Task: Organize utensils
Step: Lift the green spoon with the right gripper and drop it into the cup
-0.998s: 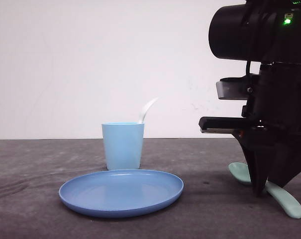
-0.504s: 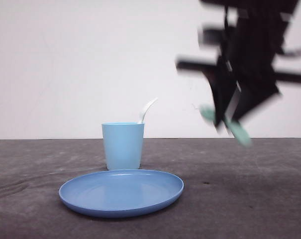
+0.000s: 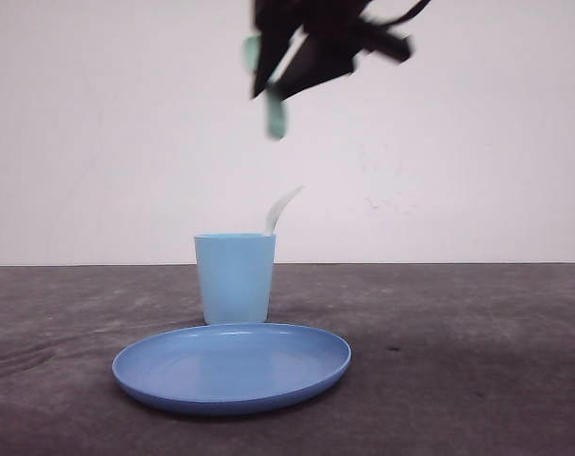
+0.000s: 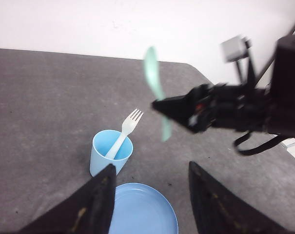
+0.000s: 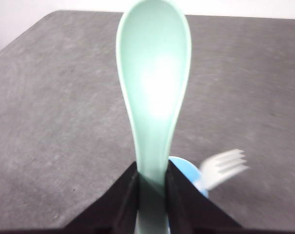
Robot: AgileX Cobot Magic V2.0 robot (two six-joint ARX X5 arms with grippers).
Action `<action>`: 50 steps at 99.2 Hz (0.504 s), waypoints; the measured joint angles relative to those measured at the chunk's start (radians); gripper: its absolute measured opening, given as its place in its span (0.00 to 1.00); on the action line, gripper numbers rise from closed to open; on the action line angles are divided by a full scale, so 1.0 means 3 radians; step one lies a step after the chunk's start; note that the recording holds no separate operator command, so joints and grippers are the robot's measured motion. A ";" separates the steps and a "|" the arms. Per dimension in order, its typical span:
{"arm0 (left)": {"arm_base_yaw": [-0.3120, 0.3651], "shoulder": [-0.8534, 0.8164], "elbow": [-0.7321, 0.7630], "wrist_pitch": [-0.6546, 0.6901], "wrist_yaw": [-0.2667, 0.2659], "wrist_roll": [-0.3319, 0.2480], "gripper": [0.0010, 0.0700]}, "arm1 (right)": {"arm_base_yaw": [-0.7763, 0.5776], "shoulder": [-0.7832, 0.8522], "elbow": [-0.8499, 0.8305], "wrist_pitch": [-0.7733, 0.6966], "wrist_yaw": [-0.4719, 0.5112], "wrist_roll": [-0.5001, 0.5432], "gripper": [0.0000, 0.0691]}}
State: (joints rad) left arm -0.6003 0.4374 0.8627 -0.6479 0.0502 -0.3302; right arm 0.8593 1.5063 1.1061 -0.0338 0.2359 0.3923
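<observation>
Pinched tight between the jaws of the right gripper (image 5: 152, 187) is the mint-green spoon (image 5: 154, 87), held by its handle with the bowl jutting beyond the fingertips, high above the light blue cup (image 3: 235, 277). Left gripper (image 4: 149, 187) hangs with jaws spread. White fork (image 4: 124, 131) stands in the cup, behind the blue plate (image 3: 232, 366).

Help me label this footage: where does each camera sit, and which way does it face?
Front view: low at table height, facing forward at the cup and plate; right gripper high above.
Left wrist view: above, looking down past left gripper.
Right wrist view: along the spoon it grips, toward the table.
All three share the cup holding the fork.
</observation>
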 joint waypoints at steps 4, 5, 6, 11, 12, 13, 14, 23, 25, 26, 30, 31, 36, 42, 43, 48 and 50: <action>0.0000 0.0000 0.0000 0.0000 0.0000 0.0000 0.39 | 0.0015 0.0104 0.0000 0.0122 0.0000 -0.0047 0.09; 0.0000 0.0000 0.0000 0.0000 0.0000 0.0000 0.39 | 0.0017 0.0128 0.0000 0.0155 0.0000 -0.0062 0.09; 0.0000 0.0000 0.0000 0.0000 0.0000 0.0000 0.39 | 0.0017 0.0154 0.0000 0.0184 -0.0001 -0.0075 0.09; 0.0000 0.0000 0.0000 0.0000 0.0000 0.0000 0.39 | 0.0022 0.0275 0.0000 0.0333 -0.0003 -0.0134 0.09; 0.0000 0.0000 0.0000 0.0000 0.0000 0.0000 0.39 | 0.0022 0.0298 0.0000 0.0357 -0.0003 -0.0148 0.09; 0.0000 0.0000 0.0000 0.0000 0.0000 0.0000 0.39 | 0.0022 0.0322 0.0000 0.0384 -0.0001 -0.0160 0.09; 0.0000 0.0000 0.0000 0.0000 0.0000 0.0000 0.39 | 0.0022 0.0346 0.0000 0.0413 -0.0001 -0.0173 0.09; 0.0000 0.0000 0.0000 0.0000 0.0000 0.0000 0.39 | 0.0020 0.0539 0.0000 0.0678 -0.0001 -0.0253 0.09; 0.0000 0.0000 0.0000 -0.0001 0.0000 0.0000 0.39 | 0.0020 0.0576 0.0000 0.0721 -0.0001 -0.0266 0.09; 0.0000 0.0000 0.0000 -0.0001 0.0000 0.0000 0.39 | 0.0020 0.0594 0.0000 0.0745 -0.0001 -0.0275 0.09; 0.0000 0.0000 0.0000 -0.0001 0.0000 -0.0001 0.39 | 0.0015 0.0656 0.0000 0.0827 0.0010 -0.0304 0.09; 0.0000 0.0000 0.0000 -0.0001 0.0000 0.0000 0.39 | 0.0014 0.0669 0.0000 0.0839 0.0014 -0.0309 0.09; 0.0000 0.0000 0.0000 -0.0005 0.0000 0.0000 0.39 | 0.0009 0.0717 -0.0001 0.0863 0.0061 -0.0337 0.09; 0.0000 0.0000 0.0000 -0.0024 0.0000 0.0000 0.39 | 0.0008 0.0752 -0.0003 0.0877 0.0098 -0.0361 0.09; 0.0000 0.0000 0.0000 -0.0027 0.0000 0.0000 0.39 | 0.0008 0.0755 -0.0003 0.0877 0.0098 -0.0361 0.10; 0.0000 0.0000 0.0000 -0.0048 0.0000 0.0000 0.39 | -0.0010 0.0763 -0.0003 0.0879 0.0097 -0.0367 0.11; 0.0000 0.0000 0.0000 -0.0060 0.0000 0.0000 0.39 | -0.0014 0.0765 -0.0003 0.0880 0.0095 -0.0367 0.12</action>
State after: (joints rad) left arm -0.6003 0.4374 0.8627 -0.6659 0.0502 -0.3302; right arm 0.8551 1.7359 1.1053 0.2302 0.2646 0.2821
